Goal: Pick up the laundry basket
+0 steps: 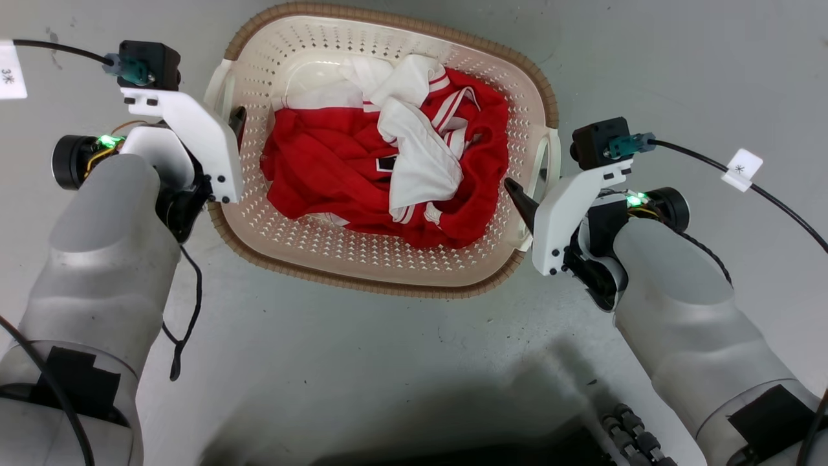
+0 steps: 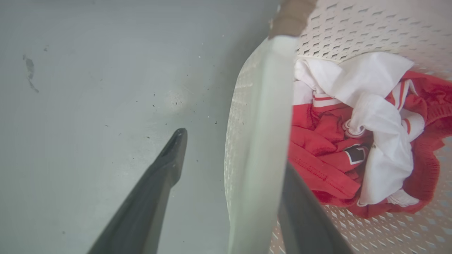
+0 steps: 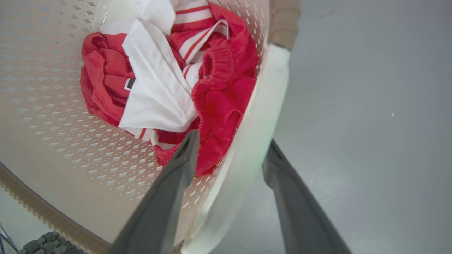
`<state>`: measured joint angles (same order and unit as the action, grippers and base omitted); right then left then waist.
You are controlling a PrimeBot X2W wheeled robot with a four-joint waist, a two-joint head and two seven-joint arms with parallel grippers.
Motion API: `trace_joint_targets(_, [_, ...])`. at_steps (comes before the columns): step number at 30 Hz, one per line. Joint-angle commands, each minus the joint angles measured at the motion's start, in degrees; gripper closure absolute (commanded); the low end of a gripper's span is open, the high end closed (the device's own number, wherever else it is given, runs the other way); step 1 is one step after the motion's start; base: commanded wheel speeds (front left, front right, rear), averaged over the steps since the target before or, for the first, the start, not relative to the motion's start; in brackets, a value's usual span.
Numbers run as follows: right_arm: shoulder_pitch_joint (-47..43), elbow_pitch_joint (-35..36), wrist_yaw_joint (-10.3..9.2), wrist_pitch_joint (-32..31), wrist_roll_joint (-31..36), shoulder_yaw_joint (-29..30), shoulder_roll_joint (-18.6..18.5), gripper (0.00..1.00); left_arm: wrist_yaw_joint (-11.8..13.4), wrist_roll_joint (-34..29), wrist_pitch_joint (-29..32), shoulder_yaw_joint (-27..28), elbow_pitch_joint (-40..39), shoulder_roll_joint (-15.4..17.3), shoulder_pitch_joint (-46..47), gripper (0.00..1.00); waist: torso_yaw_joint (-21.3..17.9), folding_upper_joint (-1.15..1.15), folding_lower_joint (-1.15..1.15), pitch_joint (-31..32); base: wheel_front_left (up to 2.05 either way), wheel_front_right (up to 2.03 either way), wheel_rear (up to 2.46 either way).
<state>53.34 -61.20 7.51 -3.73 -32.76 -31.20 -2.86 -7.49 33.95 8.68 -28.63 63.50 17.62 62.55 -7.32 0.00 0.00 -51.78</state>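
The laundry basket [image 1: 362, 255] stands on the grey floor, cream and perforated with a brown rim, holding red and white clothes [image 1: 388, 162]. My left gripper [image 1: 231, 124] is open at the basket's left handle [image 1: 218, 84]. In the left wrist view that handle [image 2: 261, 134] runs between the fingers of the left gripper [image 2: 233, 151], one finger outside over the floor and one inside by the clothes. My right gripper [image 1: 527, 193] is open astride the right handle [image 1: 548, 162]. The right wrist view shows the right gripper [image 3: 231, 141] with this handle [image 3: 257, 123] between its fingers, untouched on the outer side.
Bare grey floor [image 1: 388, 362] surrounds the basket. Black cables with white tags [image 1: 742, 169] trail from both wrists. My dark base [image 1: 491, 446] and its shadow lie at the bottom edge. A small stain [image 2: 30, 72] marks the floor on the left.
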Motion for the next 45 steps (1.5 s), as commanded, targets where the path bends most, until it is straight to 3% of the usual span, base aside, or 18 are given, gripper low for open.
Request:
trace_joint_targets(1, [1.1, -0.2, -0.04, -0.3, -1.0, -0.7, 0.0, 0.81, 0.0, 0.7, 0.3, -0.2, 0.3, 0.1, 0.8, 1.0, 0.1, 0.0, 0.0, -0.2, 0.0, 0.0, 0.0])
trace_joint_targets(2, [1.3, -0.3, -0.04, -0.7, -1.8, -1.5, 0.0, 1.0, 0.0, 1.4, 0.9, -0.7, 0.4, -0.2, 0.6, 1.0, 0.1, 0.0, 0.0, -0.2, 0.0, 0.0, 0.0])
trace_joint_targets(18, [3.5, -5.3, 0.31, -0.2, -7.6, -8.9, 0.3, 1.0, 0.0, 9.9, 4.1, -5.9, 1.5, -2.7, -1.4, 1.0, 1.5, 0.0, 0.0, 3.3, 0.0, 0.0, 0.0])
trace_joint_targets(31, [2.4, -9.2, 0.33, -8.2, -9.4, -13.5, 0.8, 1.0, -0.3, 15.1, 7.7, -8.4, 4.5, -8.5, -6.1, 1.0, 4.1, 0.0, 0.0, 13.8, 0.0, 0.0, 0.0])
trace_joint_targets(45, [0.2, -9.0, 0.33, -16.6, -13.2, -16.8, 0.1, 1.0, -0.3, 16.9, 13.9, -12.9, 6.3, -10.4, -9.6, 1.0, 4.9, 0.0, 0.0, 25.0, 0.0, 0.0, 0.0])
